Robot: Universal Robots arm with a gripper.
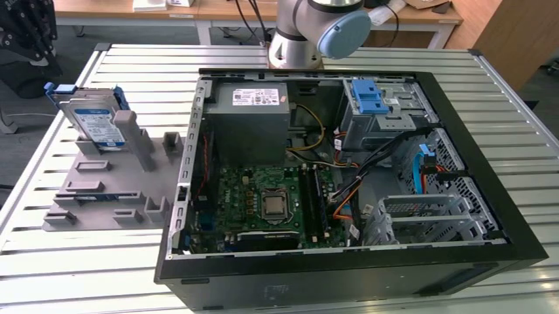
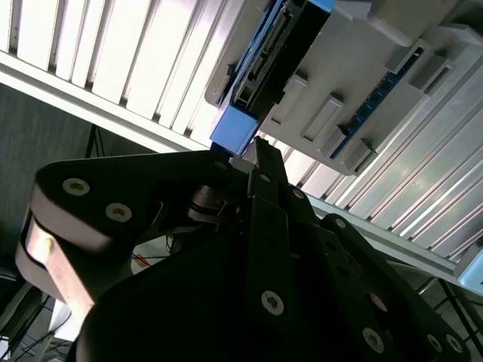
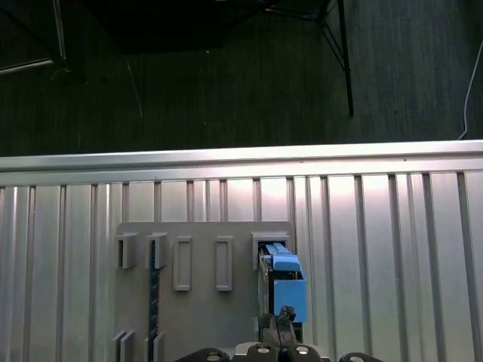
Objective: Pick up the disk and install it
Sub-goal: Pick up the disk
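Disk (image 1: 94, 121) is held upright on edge in grey holder (image 1: 105, 199), out beyond the fingertips of gripper (image 3: 283, 313) and apart from them. Fingers (image 2: 264, 188) are pressed together with nothing between. Disk is judged stiff, fairly heavy, smooth-faced and shock-sensitive. Hold is best taken across the flat faces near the free upper edge. Open computer case (image 1: 349, 278) lies farther off beside the holder.

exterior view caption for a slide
Open computer case on a slatted table, with the disk standing upright in a grey holder at the exterior view's left.
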